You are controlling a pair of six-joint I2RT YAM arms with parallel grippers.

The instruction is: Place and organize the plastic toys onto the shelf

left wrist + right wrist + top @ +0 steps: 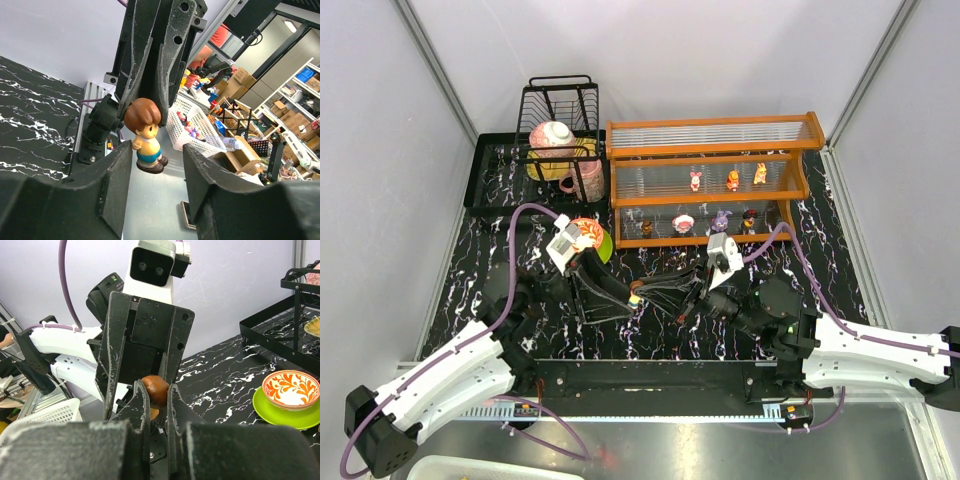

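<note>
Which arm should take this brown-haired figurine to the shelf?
Probably right: the right gripper is shut on the figurine, and the shelf stands on its side. The left gripper is open around it.

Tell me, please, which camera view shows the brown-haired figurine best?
The left wrist view: the brown-haired figurine shows whole, with face, yellow shirt and blue shorts. The right wrist view shows only its brown head, pinched by the right gripper. The top view shows it small, between the two grippers.
</note>
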